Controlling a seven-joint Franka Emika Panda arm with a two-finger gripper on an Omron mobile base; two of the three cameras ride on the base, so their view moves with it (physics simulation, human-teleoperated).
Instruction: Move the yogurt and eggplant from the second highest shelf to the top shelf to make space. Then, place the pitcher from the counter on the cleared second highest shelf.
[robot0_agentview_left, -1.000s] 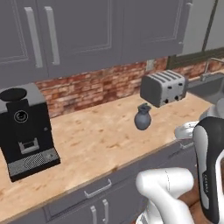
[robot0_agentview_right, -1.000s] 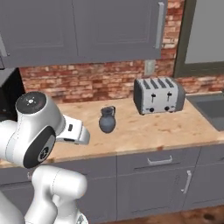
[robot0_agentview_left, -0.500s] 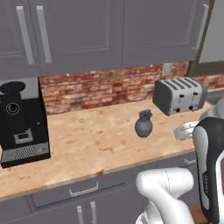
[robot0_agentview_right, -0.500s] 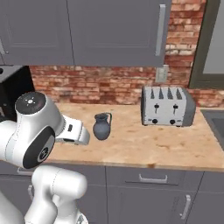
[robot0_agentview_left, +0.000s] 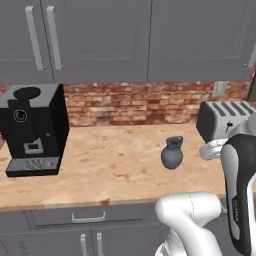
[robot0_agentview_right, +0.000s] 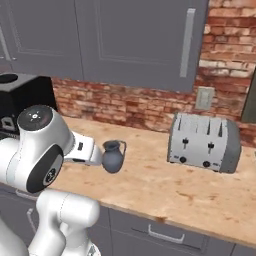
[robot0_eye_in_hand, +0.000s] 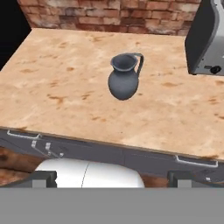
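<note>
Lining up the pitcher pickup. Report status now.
Pincer open, empty, short of the counter. Pitcher upright on the counter, untouched. Toaster off to one side, coffee machine to the other; path to pitcher open.

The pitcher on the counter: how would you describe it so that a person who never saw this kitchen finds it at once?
Look along the light-wood counter under the grey wall cabinets, in front of the brick backsplash. Between the black coffee machine and the silver toaster stands the pitcher, alone on bare wood. It is small, dark blue-grey and round-bellied, with a narrow neck, flared rim and one handle.
</note>
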